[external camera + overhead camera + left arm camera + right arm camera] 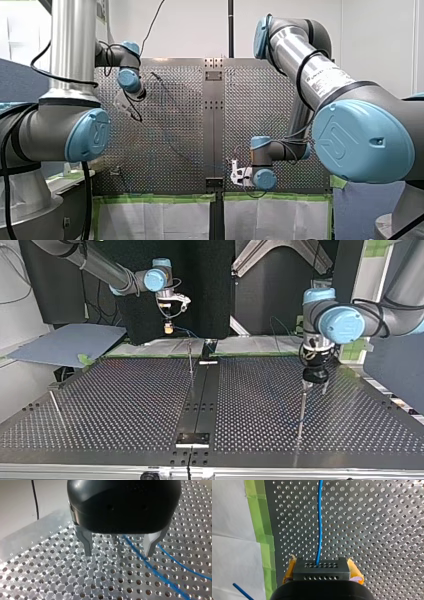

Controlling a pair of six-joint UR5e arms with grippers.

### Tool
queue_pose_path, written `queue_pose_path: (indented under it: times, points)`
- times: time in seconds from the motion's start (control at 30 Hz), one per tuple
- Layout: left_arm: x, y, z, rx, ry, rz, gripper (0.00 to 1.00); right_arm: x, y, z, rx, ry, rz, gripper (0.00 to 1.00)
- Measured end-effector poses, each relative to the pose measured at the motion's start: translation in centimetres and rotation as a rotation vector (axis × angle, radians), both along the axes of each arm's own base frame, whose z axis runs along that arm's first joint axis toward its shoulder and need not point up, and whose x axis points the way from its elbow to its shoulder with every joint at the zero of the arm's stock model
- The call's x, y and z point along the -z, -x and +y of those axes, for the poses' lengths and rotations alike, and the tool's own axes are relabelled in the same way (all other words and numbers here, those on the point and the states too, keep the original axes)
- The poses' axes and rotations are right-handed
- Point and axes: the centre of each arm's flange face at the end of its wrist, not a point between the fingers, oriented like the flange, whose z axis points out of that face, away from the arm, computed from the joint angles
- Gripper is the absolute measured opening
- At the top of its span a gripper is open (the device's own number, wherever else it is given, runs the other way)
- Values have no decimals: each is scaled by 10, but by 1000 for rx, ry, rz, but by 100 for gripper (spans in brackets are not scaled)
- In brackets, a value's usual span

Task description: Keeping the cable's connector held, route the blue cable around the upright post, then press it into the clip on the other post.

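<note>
Starting at the top view's left, a leaning post (55, 407) with a small block at its top stands near the edge of the perforated table (125, 405), well apart from both arms. Next comes my right pincer (169, 331), hanging above the table's far edge. The right wrist view shows its yellow pads (354, 571) clenched on the black connector (321, 568), a block with rows of small holes. The blue cable (319, 522) leaves the connector's upper face and runs straight ahead over the table's holes. Beside that stretch, green tape (258, 517) borders the table, with white sheeting (232, 530) beyond it, where a short second piece of blue cable shows next to the pincer. Further right in the top view, a slim upright post (190, 360) rises beside the table's dark middle strip (200, 390); whether it carries a clip I cannot tell. At that view's right, my left pincer (315, 386) hangs low over the table, with a thin post (302, 412) showing just below it; whether they touch I cannot tell. The left wrist view shows this black pincer released, its metal fingers (86, 543) spread apart and grasping nothing. Under it the cable lies on the table, one strand passing through the gap close to one finger, another strand just outside that finger.
</note>
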Motion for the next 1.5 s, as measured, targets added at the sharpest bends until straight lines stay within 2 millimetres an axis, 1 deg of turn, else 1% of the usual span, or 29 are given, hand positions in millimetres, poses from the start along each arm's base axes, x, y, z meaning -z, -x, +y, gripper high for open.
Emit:
queue_pose_path:
  times: [0.23,0.6,0.87,0.97,1.07,1.4,1.5]
  points:
    - [-13,17,-6,35,-34,0,100,0,0,0,0,-1,-3,0]
    - [-12,59,-8,58,-115,78,100,0,0,0,1,-2,-10,0]
    - [-31,81,-11,100,-178,89,100,0,0,0,1,-2,-15,0]
    - [-40,88,-14,127,-200,85,100,0,0,-1,1,-2,-15,0]
    - [-55,94,-17,150,-223,68,100,0,0,-1,3,-2,-16,0]
    - [-117,113,-16,130,-310,-1,100,0,1,-2,-2,-1,-17,0]
    - [-131,117,-18,132,-335,-12,100,-1,1,-3,-4,-1,-18,0]
